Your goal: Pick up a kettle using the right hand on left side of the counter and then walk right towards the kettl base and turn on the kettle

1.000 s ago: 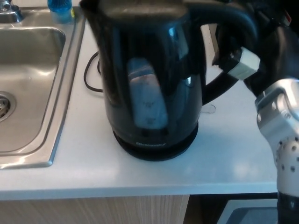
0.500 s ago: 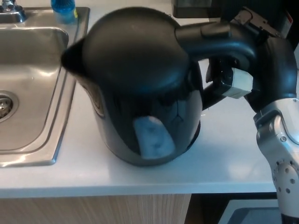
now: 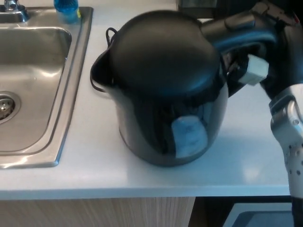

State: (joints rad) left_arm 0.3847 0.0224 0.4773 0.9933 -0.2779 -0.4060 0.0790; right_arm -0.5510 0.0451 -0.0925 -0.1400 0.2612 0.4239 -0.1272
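The right hand (image 3: pixel 272 56) was clamped around the handle (image 3: pixel 239 30) of the black electric kettle (image 3: pixel 170 90), which hung tilted above the white counter (image 3: pixel 94 161) just right of the steel sink (image 3: pixel 28 90) (its base was hidden beneath it). The carrying step seemed to be in hand; next it would need lowering squarely onto the base, then the switch pressed

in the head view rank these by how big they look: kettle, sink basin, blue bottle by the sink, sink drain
1. Black kettle: fills the most of the picture, though it is held close to the camera, which inflates it.
2. Steel sink basin: cut off by the left edge, so its full size is unsure.
3. Sink drain
4. Blue bottle: only its base shows, so these last two are close.
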